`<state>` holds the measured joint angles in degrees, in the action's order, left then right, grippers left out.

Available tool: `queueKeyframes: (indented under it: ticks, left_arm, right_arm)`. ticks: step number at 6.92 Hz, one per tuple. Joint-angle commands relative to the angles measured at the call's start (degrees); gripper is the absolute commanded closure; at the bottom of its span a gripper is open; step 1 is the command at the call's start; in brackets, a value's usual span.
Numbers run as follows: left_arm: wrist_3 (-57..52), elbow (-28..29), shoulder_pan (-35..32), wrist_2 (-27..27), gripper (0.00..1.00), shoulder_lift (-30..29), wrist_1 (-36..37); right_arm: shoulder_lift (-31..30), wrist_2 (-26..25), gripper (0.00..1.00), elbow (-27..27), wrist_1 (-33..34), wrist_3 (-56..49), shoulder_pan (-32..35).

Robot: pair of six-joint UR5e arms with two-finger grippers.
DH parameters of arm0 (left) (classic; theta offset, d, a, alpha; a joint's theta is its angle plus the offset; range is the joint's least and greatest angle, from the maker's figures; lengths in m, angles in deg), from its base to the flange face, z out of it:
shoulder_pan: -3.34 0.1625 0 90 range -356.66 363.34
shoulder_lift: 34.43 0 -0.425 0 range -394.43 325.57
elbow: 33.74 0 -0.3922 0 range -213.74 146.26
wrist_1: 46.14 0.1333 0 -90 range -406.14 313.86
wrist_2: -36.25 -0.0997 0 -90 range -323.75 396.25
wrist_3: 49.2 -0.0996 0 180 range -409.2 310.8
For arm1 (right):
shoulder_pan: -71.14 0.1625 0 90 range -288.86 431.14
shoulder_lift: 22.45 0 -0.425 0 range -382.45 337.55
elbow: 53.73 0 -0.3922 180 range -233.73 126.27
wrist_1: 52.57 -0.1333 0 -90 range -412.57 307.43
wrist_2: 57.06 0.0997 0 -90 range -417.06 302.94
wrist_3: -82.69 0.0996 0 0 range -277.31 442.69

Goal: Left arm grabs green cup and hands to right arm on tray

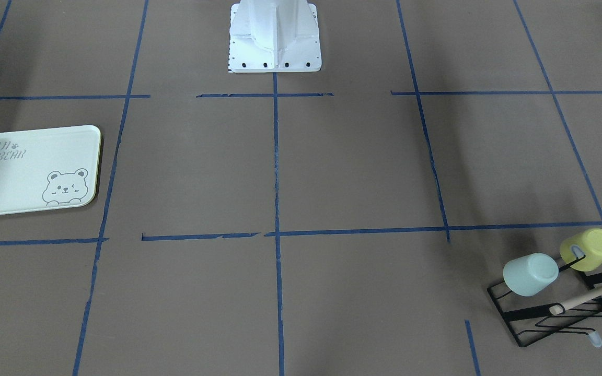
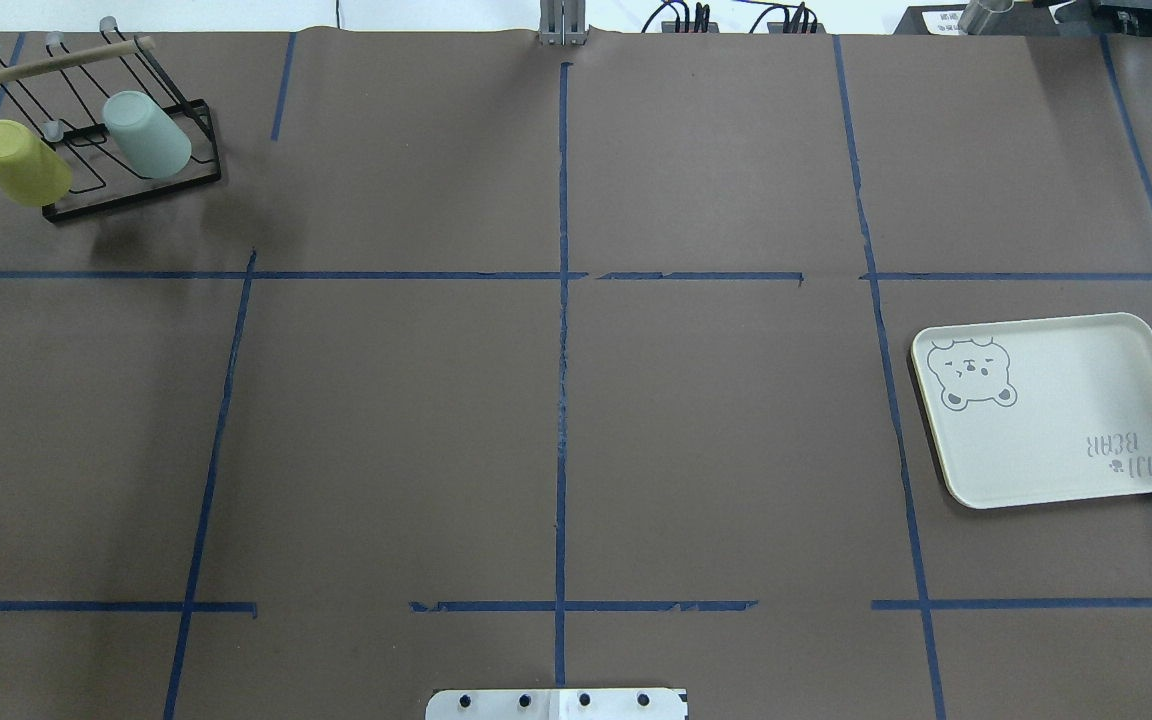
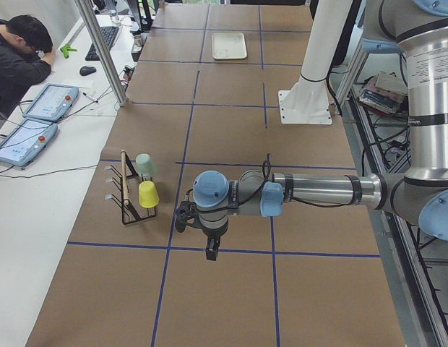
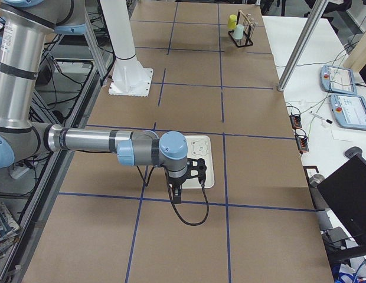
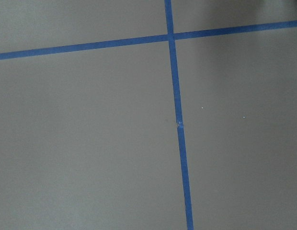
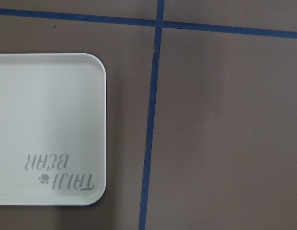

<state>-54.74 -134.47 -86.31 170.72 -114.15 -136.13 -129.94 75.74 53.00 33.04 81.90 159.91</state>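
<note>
The green cup [image 1: 530, 274] hangs mouth-down on a peg of the black wire rack [image 1: 546, 318], beside a yellow-green cup [image 1: 588, 249]; it also shows in the overhead view [image 2: 146, 133] at the far left corner. The tray [image 2: 1056, 405] lies bare on the table's right side and shows in the right wrist view [image 6: 48, 120]. The left gripper [image 3: 179, 218] hovers above the table, just short of the rack; I cannot tell whether it is open or shut. The right gripper [image 4: 202, 170] hovers over the tray [image 4: 201, 154]; I cannot tell its state either.
The white robot base [image 1: 275, 36] stands at the table's middle edge. Blue tape lines [image 2: 562, 350] grid the brown table. A wooden rod [image 2: 36, 62] tops the rack. A person [image 3: 22, 58] sits at a side desk with tablets.
</note>
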Motion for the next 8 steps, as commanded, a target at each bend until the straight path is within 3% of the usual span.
queueKeyframes:
  ticks: [1, 6, 8]
  left_arm:
    - [-0.1, 0.1, 0.0, -0.1, 0.0, 0.1, -0.1]
    - [0.6, -0.1, 0.3, 0.3, 0.0, -1.2, -0.5]
    - [0.7, 3.0, 0.4, 0.4, 0.0, -9.3, -5.4]
  right_arm:
    - [0.0, 0.0, 0.0, 0.0, 0.0, 0.0, 0.0]
    - [0.0, 0.0, 0.0, -0.1, 0.0, 0.0, 0.0]
    - [0.2, 0.0, 0.0, -0.2, 0.0, 0.0, 0.0]
